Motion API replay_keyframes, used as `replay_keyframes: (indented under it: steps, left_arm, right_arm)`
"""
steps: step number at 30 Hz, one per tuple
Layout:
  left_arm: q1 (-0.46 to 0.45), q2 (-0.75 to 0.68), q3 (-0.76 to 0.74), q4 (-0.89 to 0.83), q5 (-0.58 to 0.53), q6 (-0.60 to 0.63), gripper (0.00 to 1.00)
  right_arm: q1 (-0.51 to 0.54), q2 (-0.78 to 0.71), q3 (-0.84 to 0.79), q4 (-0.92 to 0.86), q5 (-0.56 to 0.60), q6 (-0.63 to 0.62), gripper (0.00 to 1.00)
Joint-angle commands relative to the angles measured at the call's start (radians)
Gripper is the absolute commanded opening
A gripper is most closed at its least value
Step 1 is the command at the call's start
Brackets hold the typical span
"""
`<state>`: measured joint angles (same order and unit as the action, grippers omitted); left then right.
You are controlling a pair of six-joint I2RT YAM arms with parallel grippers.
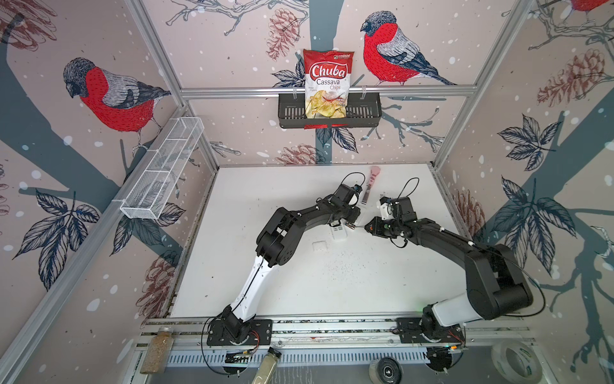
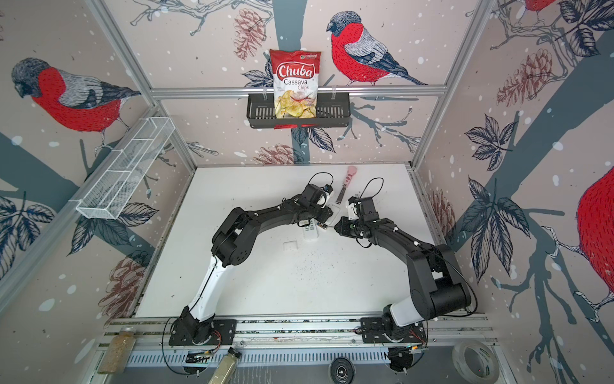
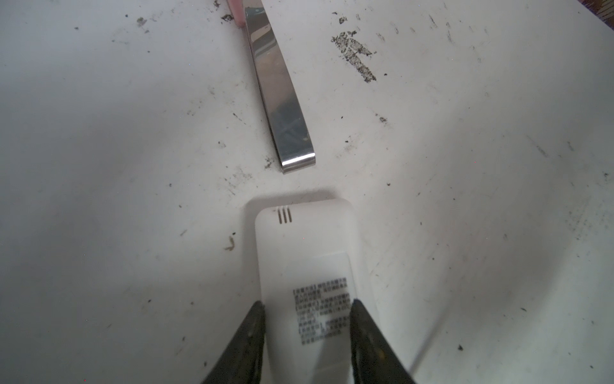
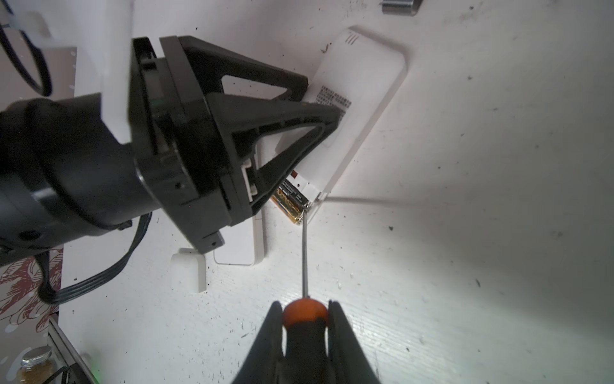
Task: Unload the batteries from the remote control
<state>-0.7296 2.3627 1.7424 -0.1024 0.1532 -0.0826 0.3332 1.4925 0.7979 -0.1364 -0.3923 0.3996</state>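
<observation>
Right wrist view gives you the batteries (image 4: pixel 292 201) in the remote control's (image 4: pixel 365 83) open bay, right gripper (image 4: pixel 304 304) clamping the screwdriver (image 4: pixel 304 316) against them; left wrist view shows left gripper (image 3: pixel 307 311) closing on the remote control.

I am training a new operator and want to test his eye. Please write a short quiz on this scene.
1. True or false: the right gripper holds a screwdriver.
2. What is the left gripper closing on? A) chip bag B) remote control C) metal tongs
3. Fill in: the screwdriver's tip meets the end of a ____.
Key: 1 true; 2 B; 3 battery.
</observation>
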Motion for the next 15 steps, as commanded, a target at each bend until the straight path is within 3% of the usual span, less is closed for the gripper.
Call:
replay_keyframes:
  steps: [1,15]
  left_arm:
    - [0.002,0.024,-0.015,-0.228,-0.042,0.015,0.41]
    - [0.006,0.023,-0.012,-0.232,-0.04,0.018,0.41]
  right_arm:
    - [0.006,-0.011,0.006,0.031,-0.026,0.007,0.1]
    - [0.029,-0.021,-0.022,0.011,0.004,-0.002,0.1]
